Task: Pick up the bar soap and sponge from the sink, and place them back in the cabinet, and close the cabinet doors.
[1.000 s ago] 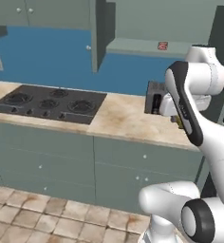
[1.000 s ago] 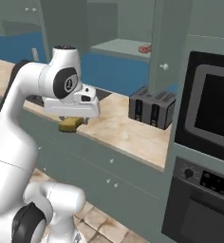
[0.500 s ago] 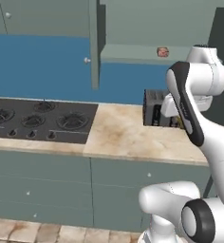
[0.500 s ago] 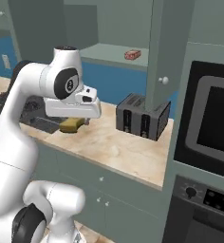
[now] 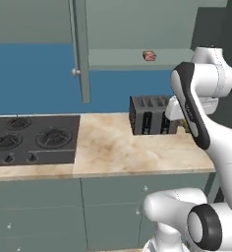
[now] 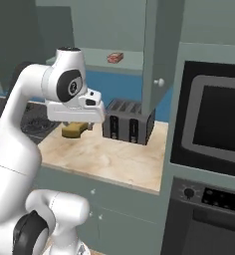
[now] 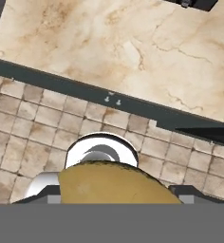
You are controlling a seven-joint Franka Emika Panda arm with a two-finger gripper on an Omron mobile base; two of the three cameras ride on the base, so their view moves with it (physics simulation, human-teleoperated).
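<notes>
My gripper (image 6: 77, 127) hangs below the white wrist, over the floor in front of the counter, shut on the mustard-yellow sponge (image 6: 72, 130). In the hand view the sponge (image 7: 113, 182) sits between the fingertips of the gripper (image 7: 115, 197), above floor tiles and the counter edge. The pinkish-red bar soap (image 5: 149, 55) (image 6: 115, 58) lies on the shelf of the open cabinet (image 5: 132, 60) (image 6: 132, 63). One cabinet door (image 5: 80, 49) stands open at the left and another door (image 6: 159, 50) at the right, each with a pale knob. The sink is out of view.
A dark toaster (image 5: 150, 114) (image 6: 127, 120) stands on the beige counter (image 5: 123, 147) under the cabinet. A black stove (image 5: 29, 138) is to the left. A built-in oven (image 6: 209, 129) fills the tall unit at the right.
The whole scene has slid left in both base views, so the base has turned right. The arm keeps the sponge held at the same height; the cabinet now stands closer ahead.
</notes>
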